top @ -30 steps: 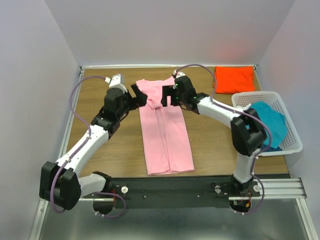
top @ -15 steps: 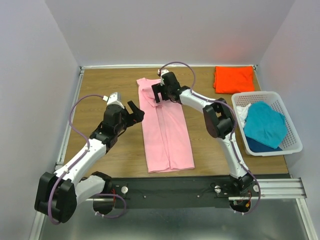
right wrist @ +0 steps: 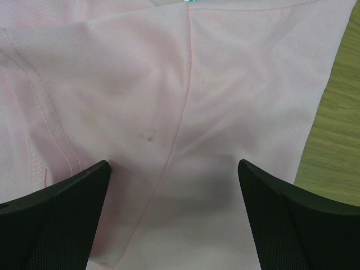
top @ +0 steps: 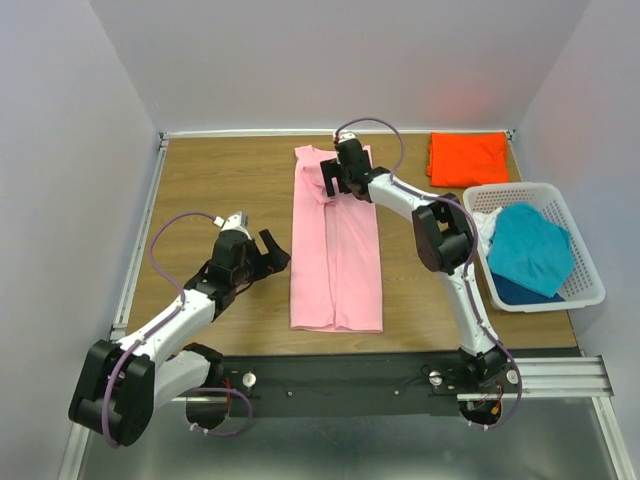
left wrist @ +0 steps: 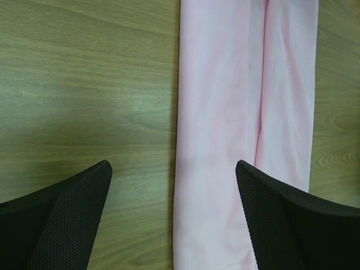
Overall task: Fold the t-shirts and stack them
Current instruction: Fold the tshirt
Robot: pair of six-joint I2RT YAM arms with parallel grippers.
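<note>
The far end of the pink t-shirt (top: pixel 336 260) is partly covered by the right gripper (top: pixel 338 185) in the top view, and its length is cut off by the edges of both wrist views. In the basket (top: pixel 592 288), a darker blue cloth (top: pixel 512 290) is mostly buried under the teal t-shirt (top: pixel 530 248)

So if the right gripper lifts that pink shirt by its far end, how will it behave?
Probably floppy: the pink shirt lies flat in a long strip with soft creases, so it would likely hang limp from the right gripper. Its folded-in sides look loose and may fall open.
</note>
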